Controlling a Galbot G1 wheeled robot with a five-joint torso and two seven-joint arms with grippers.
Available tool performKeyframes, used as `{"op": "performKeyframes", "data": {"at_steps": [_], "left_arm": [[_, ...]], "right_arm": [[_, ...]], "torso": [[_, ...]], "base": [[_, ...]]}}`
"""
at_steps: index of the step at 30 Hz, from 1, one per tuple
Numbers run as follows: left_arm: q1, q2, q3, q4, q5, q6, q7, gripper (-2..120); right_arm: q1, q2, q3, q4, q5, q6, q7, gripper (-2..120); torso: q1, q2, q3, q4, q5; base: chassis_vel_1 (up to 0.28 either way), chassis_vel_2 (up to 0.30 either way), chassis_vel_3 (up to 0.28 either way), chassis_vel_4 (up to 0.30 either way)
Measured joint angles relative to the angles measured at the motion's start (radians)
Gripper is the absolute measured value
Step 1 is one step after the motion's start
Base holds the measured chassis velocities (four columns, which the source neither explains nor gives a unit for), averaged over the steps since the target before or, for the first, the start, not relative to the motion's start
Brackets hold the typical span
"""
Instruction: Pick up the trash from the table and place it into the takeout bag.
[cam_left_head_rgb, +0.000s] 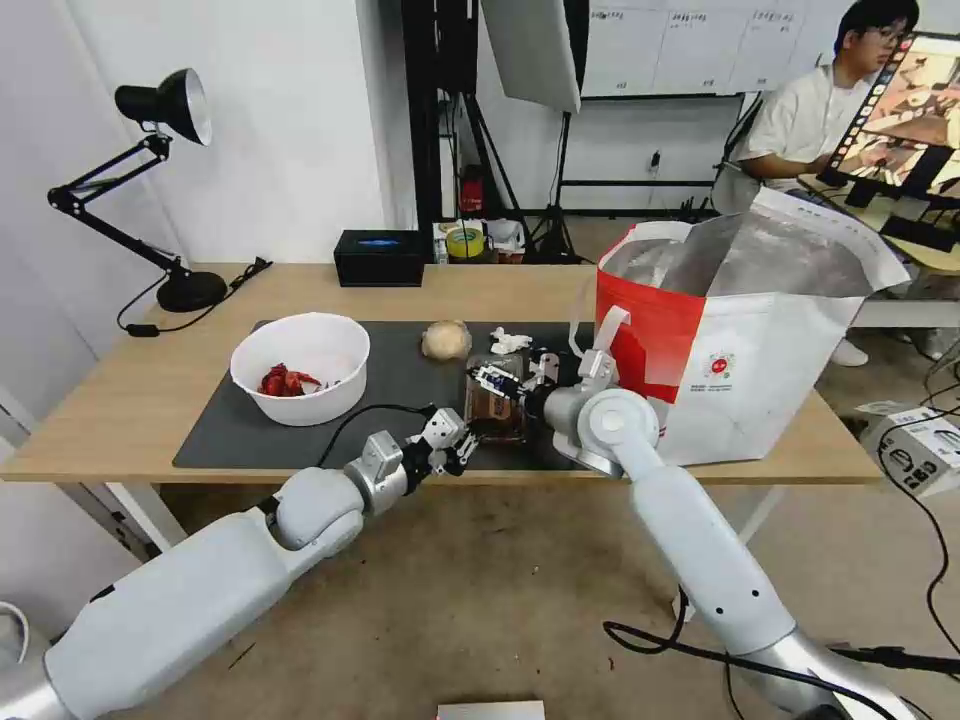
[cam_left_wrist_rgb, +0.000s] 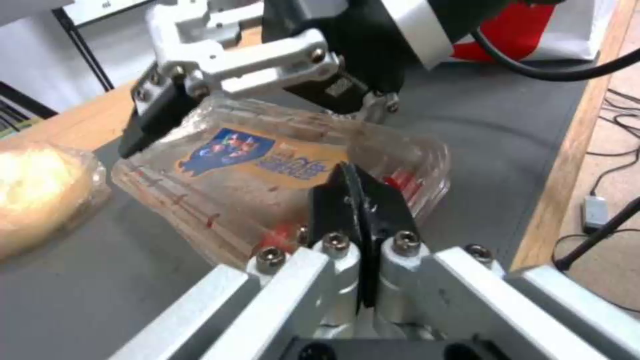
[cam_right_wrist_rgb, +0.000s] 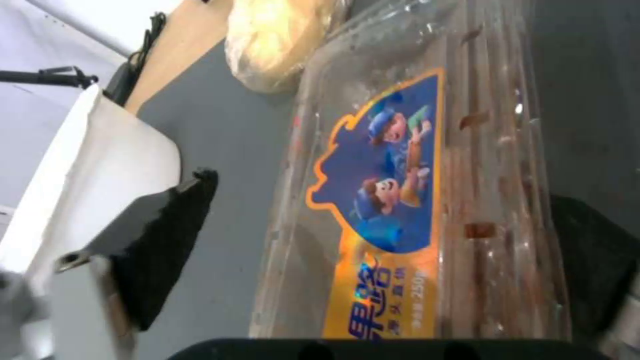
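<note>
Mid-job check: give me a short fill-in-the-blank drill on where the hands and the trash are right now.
1. The right hand is open above the clear ____ tray.
2. The left hand has its fingers ____ near the table's front edge.
3. The white bowl holds ____ scraps.
4. The takeout bag stands on the robot's ____ side of the table.

Missing words: clamshell; shut; red; right

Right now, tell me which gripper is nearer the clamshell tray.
Right. The right gripper hangs open directly over the clamshell tray, fingers straddling it; the left gripper sits shut at its near edge.
</note>
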Motion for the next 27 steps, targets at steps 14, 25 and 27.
{"op": "performKeyframes", "data": {"at_steps": [14,25,27], "left_arm": [[0.003,-0.001,0.0,-0.003,0.0,-0.008,-0.001,0],[0.022,0.009,-0.022,-0.013,0.0,-0.011,-0.001,0],[0.025,0.012,-0.026,-0.016,0.0,-0.011,-0.001,0]], "right_arm": [[-0.016,-0.01,0.006,-0.009,0.001,-0.001,0.004,41],[-0.016,-0.011,0.013,-0.007,0.009,0.006,0.004,5],[-0.015,-0.011,0.015,-0.007,0.012,0.006,0.004,2]], "torso": [[0.0,0.0,0.0,-0.0001,0.0001],[0.0,0.0,0.0,-0.0001,0.0],[0.0,0.0,0.0,0.0,0.0]], "base": [[0.0,0.0,0.0,0.0],[0.0,0.0,0.0,0.0],[0.0,0.0,0.0,0.0]]}}
